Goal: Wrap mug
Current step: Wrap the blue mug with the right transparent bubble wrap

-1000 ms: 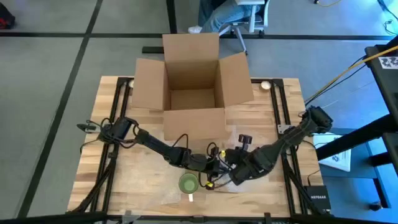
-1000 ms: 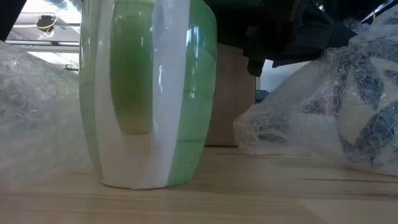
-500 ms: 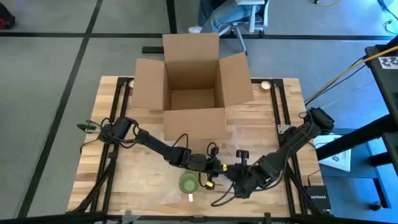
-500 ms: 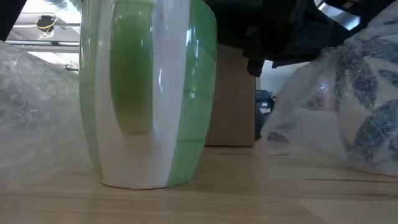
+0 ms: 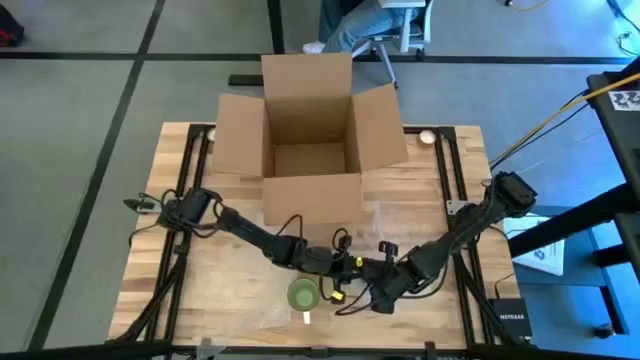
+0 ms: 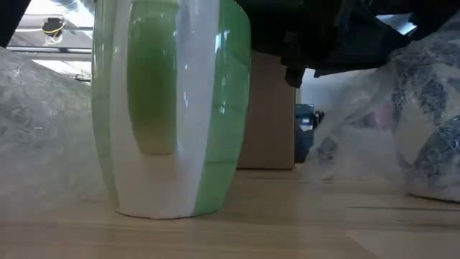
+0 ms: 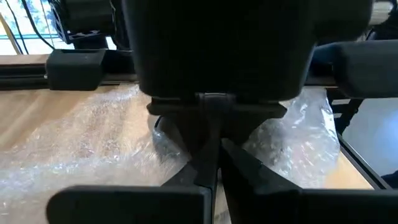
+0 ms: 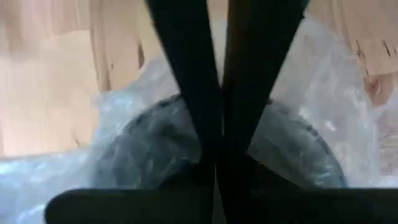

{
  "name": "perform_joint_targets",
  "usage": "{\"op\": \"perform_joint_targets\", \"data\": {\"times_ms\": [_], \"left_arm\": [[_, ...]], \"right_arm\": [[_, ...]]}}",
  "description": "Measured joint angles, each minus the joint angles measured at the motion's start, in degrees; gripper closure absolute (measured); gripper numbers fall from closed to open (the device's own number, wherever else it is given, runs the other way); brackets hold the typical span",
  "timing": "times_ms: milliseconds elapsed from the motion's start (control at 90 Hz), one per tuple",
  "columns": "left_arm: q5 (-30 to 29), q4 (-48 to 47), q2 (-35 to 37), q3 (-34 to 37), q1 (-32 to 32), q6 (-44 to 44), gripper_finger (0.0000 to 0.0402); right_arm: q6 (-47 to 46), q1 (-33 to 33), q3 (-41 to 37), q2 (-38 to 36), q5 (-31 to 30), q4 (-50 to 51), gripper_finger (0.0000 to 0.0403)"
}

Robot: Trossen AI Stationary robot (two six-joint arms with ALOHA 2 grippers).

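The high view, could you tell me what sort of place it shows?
Probably a robotics lab or workshop: a wooden table on a smooth grey floor holding an open cardboard box, with cables running off to the right and a seated person's legs behind.

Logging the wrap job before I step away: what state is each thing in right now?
mug: upright on the table, covered by bubble wrap, held by neither hand
bubble wrap: lying crumpled on the table, pinched by both hands
cardboard box: flaps open, looks empty
left hand: shut on bubble wrap
right hand: shut on bubble wrap
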State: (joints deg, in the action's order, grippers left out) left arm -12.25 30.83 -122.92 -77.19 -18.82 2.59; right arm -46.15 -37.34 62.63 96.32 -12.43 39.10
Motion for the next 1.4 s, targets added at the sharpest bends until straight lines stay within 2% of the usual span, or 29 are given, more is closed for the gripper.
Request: {"op": "perform_joint_targets", "data": {"times_ms": [156, 311, 444, 500, 567, 667, 822, 1244, 1400], "left_arm": [[-0.73, -7.37, 4.60, 0.06, -0.31, -1.54, 0.0402], [-7.19, -19.36, 9.02, -0.02, -0.42, -3.69, 0.0402], [-12.06, -27.04, 8.60, 0.00, 0.22, -2.81, 0.0402], [-11.23, -26.38, 7.01, 0.59, 0.78, -1.14, 0.0402], [-7.55, -24.83, 3.98, 1.38, 1.33, 0.31, 0.0402], [-2.35, -17.28, 1.32, 1.55, 1.32, 0.06, 0.0402], [-1.04, -6.85, 1.66, 1.21, 0.16, -1.57, 0.0402], [-0.06, -4.46, 1.84, -1.72, -1.05, -2.96, 0.0402], [2.52, -3.77, 0.39, -1.93, -1.02, -2.41, 0.0402]], "right_arm": [[0.97, -0.02, 0.26, 0.06, -0.39, 0.16, 0.0402], [1.17, -0.02, 0.26, 0.06, -0.41, 0.15, 0.0402], [1.42, -0.11, 0.26, 0.06, -0.43, 0.13, 0.0402], [1.44, -0.11, 0.27, 0.06, -0.45, 0.12, 0.0402], [1.46, -0.11, 0.29, 0.06, -0.46, 0.11, 0.0402], [1.53, -0.11, 0.33, 0.08, -0.52, 0.13, 0.0402], [1.53, -0.13, 0.33, 0.10, -0.81, 0.48, 0.0402], [1.56, -0.15, 0.33, 0.10, -0.98, 0.39, 0.0402], [1.56, -0.12, 0.33, 0.10, -1.00, -0.58, 0.0402]]}}
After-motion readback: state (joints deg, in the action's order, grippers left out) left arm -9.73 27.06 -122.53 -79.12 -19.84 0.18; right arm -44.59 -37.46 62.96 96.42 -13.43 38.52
